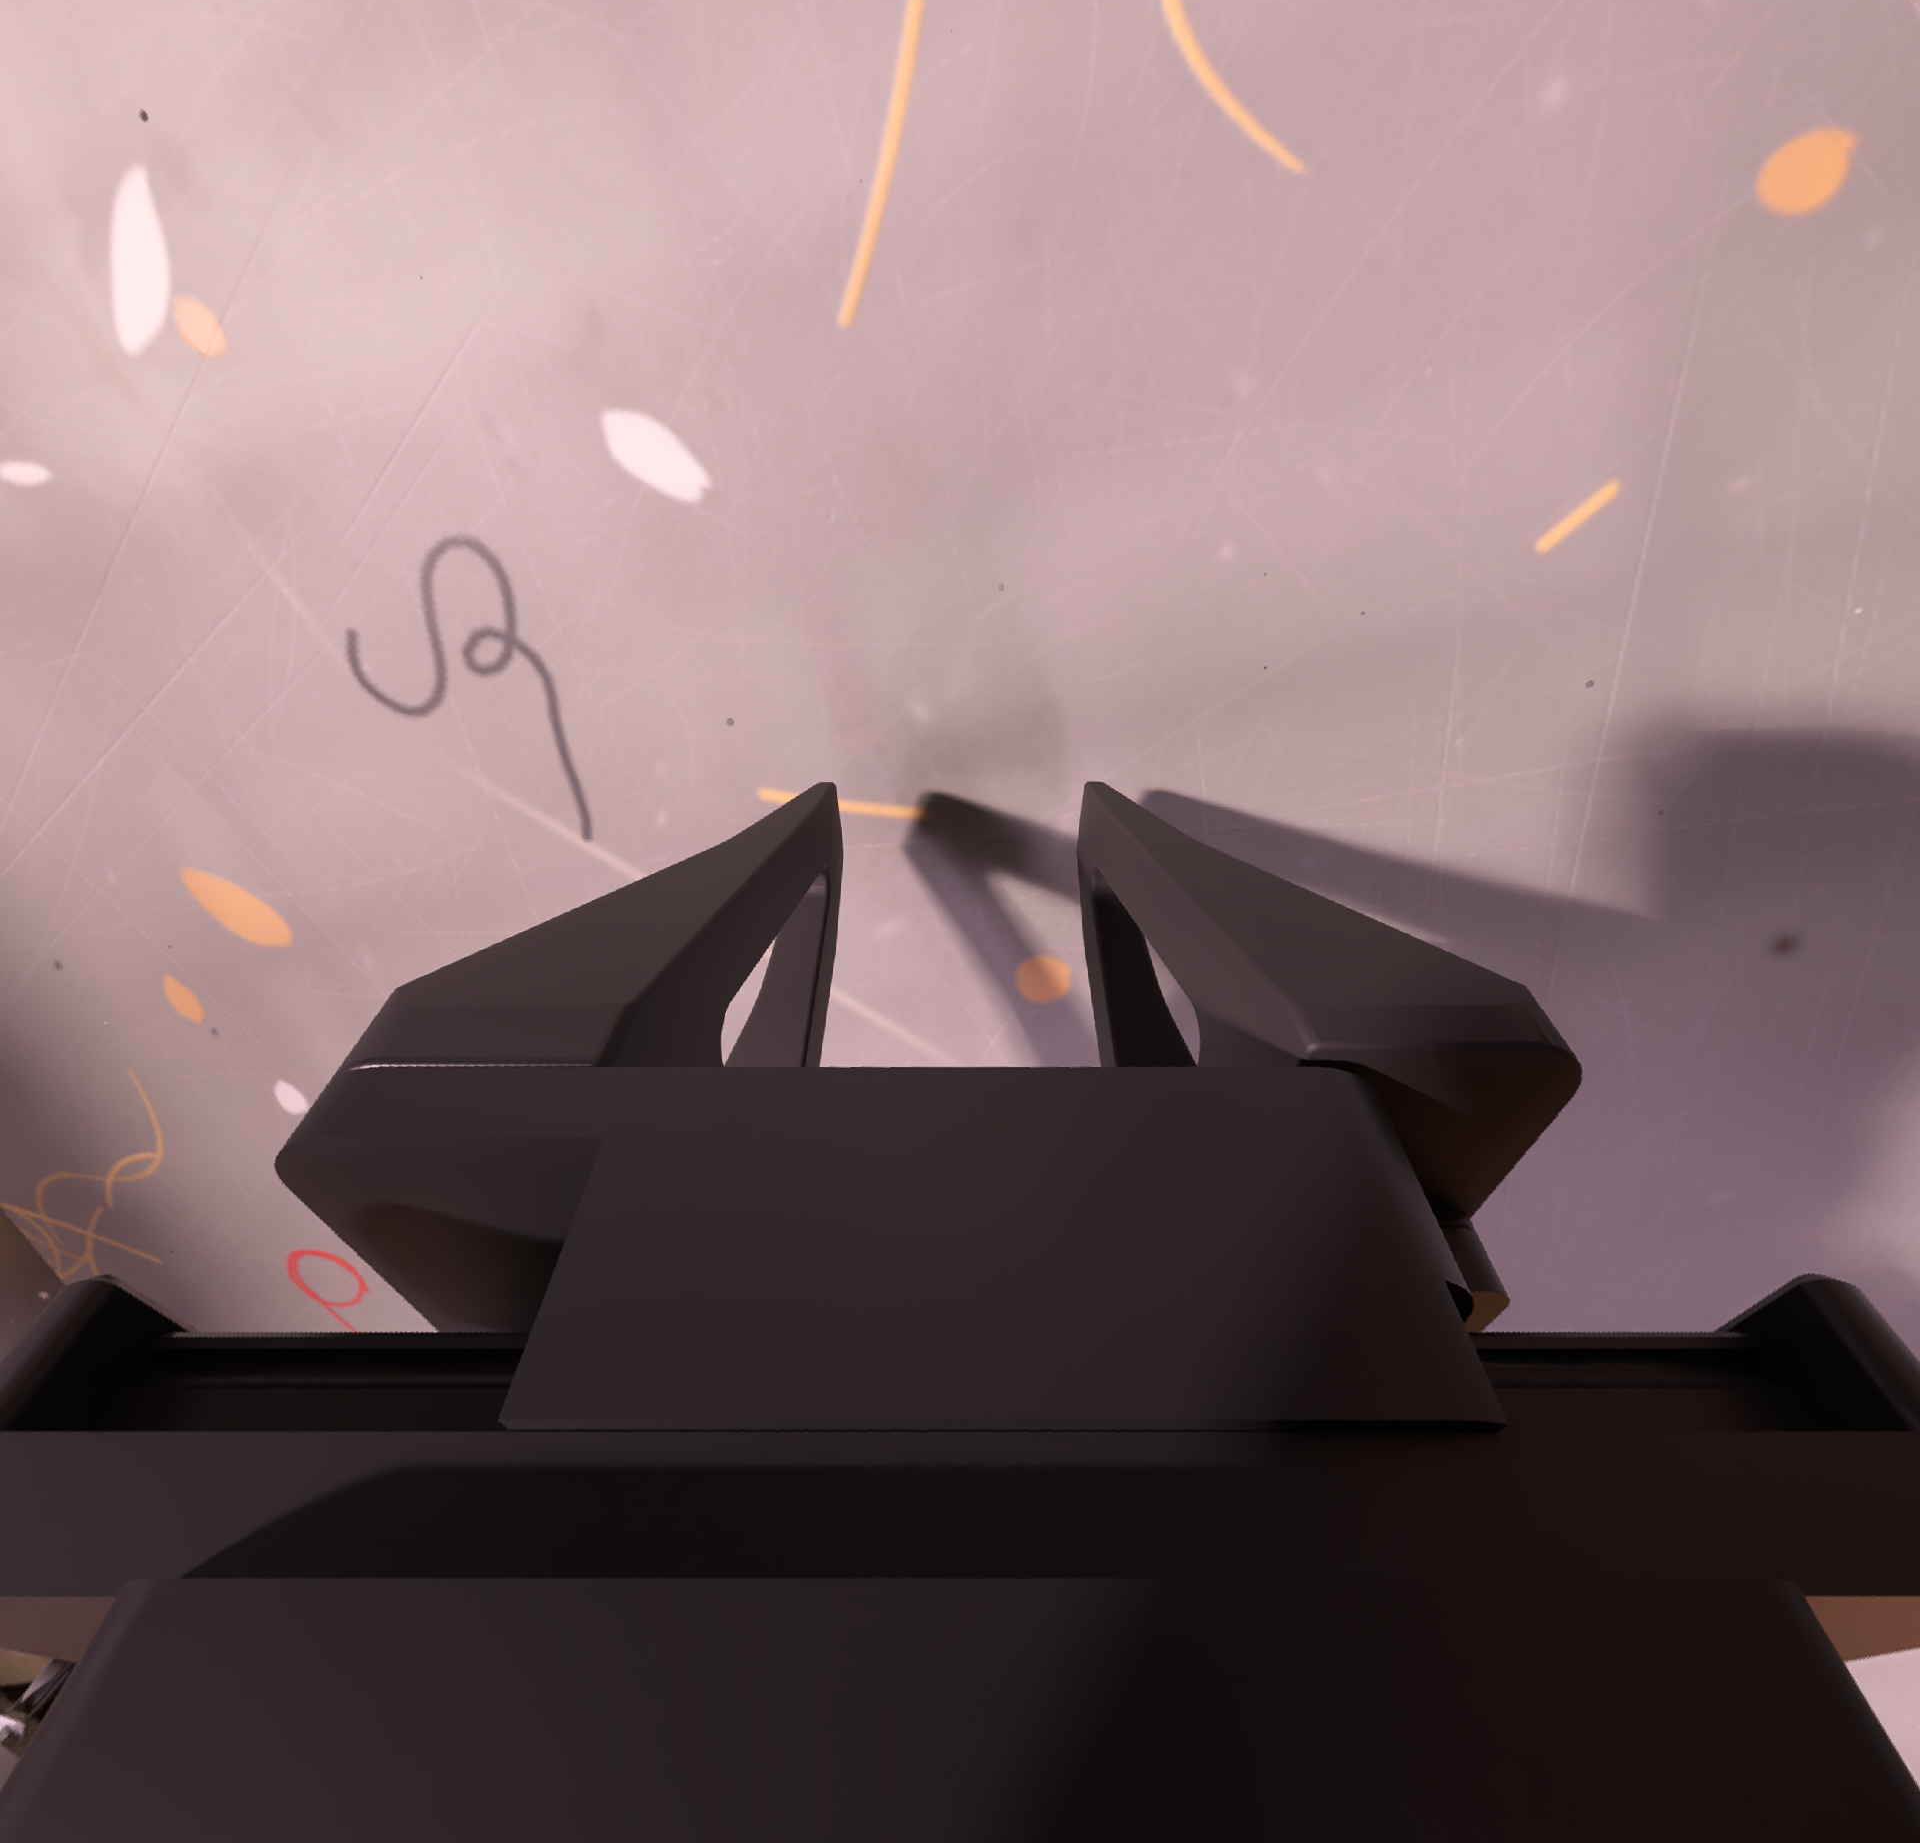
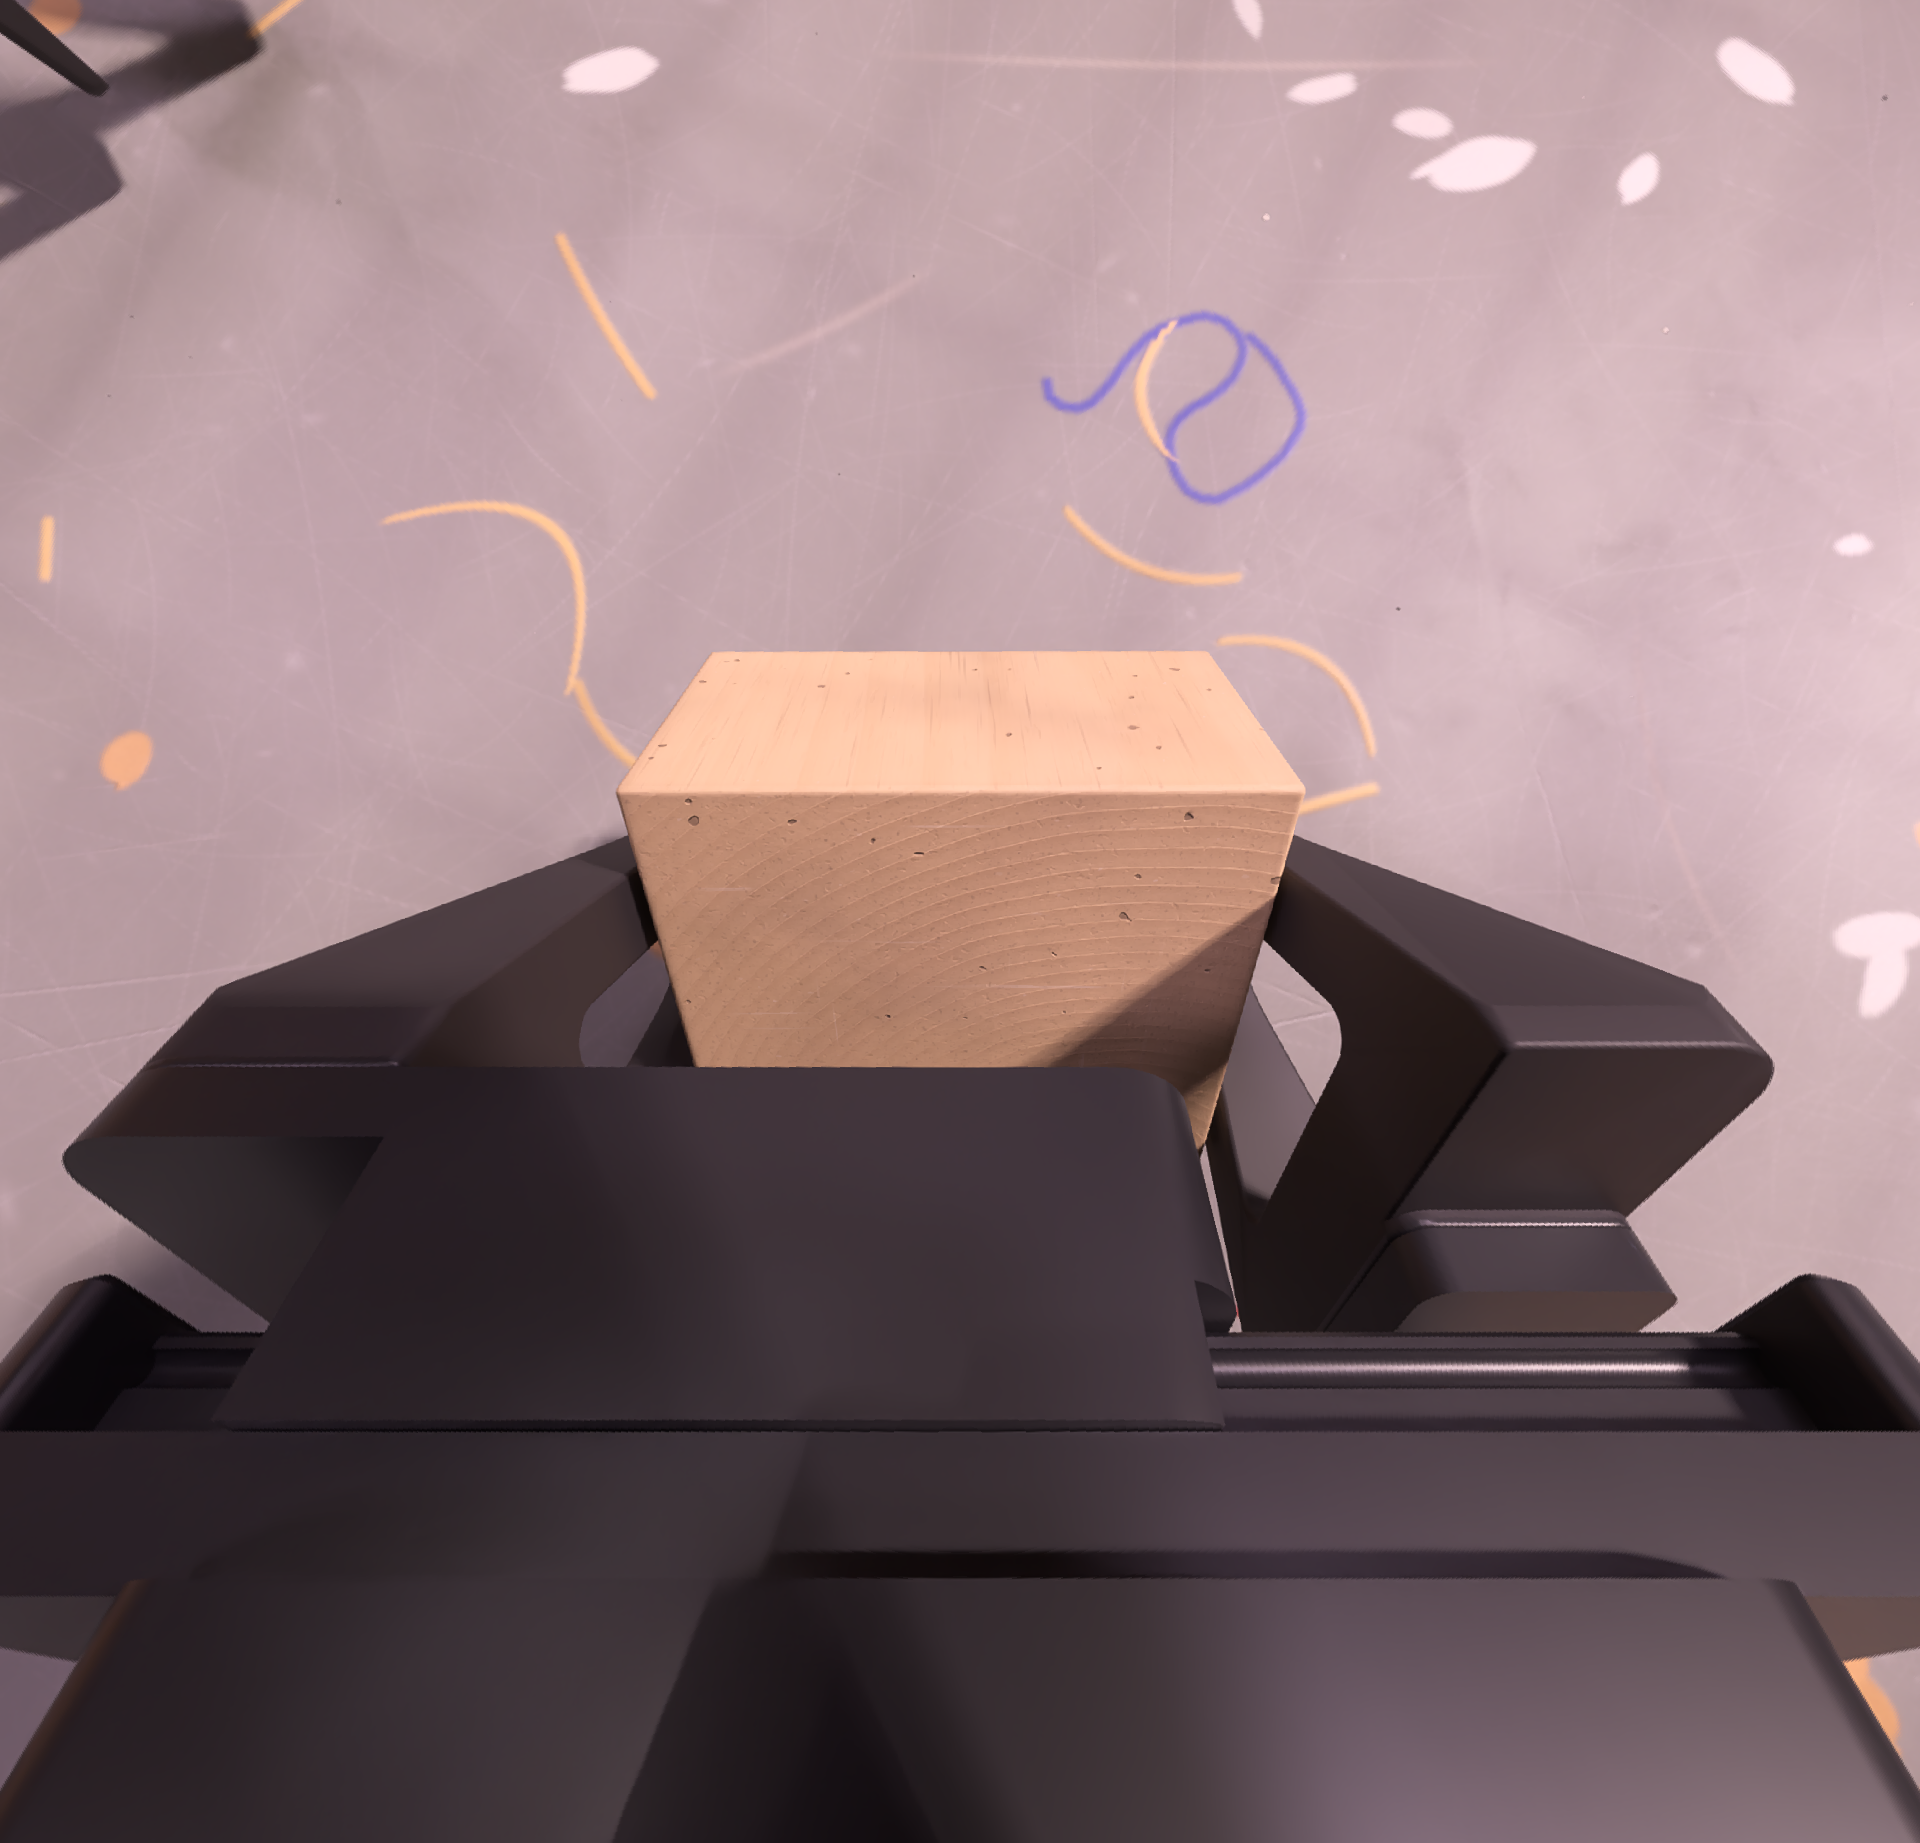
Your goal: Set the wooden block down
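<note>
The wooden block is a pale cube with visible grain. It sits between the two black fingers of my right gripper, which is shut on its left and right sides. The fingertips are hidden behind the block, and I cannot tell whether its underside touches the table. My left gripper hovers over the table with a narrow gap between its fingers and nothing in it. A fingertip of the left gripper also shows at the top left of the right wrist view.
The table is a scratched grey-pink surface with orange, white, blue and dark scribbles and flecks painted on it. The left gripper casts its shadow to its right. No other objects show.
</note>
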